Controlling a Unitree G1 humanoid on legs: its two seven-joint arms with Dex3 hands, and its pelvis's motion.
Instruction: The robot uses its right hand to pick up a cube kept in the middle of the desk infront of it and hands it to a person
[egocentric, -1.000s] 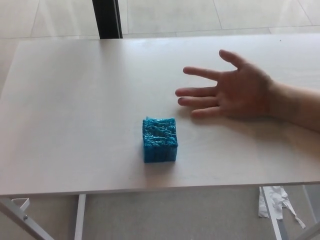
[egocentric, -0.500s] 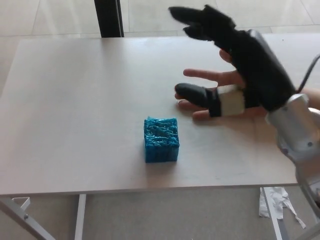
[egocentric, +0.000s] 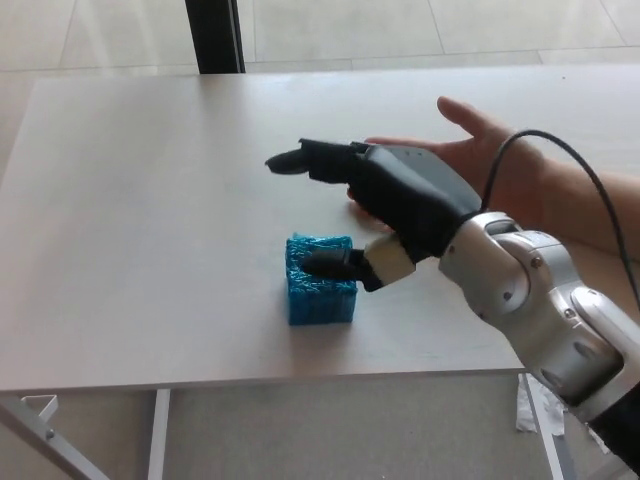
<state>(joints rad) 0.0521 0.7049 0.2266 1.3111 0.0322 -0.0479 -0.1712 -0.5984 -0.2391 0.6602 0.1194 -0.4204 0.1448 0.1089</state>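
The white desk (egocentric: 150, 250) lies bare to the left and far side of the blue cube (egocentric: 318, 295), which sits near the middle, a little back from the near edge. The robot's right hand (egocentric: 385, 210) hovers over the cube, open, its thumb (black, with a pale base) over the cube's top right and its two fingers (egocentric: 305, 158) stretched out beyond it. A person's open hand (egocentric: 490, 150) rests palm up behind. Half a second ago the robot's hand was higher and farther right; the cube has not moved.
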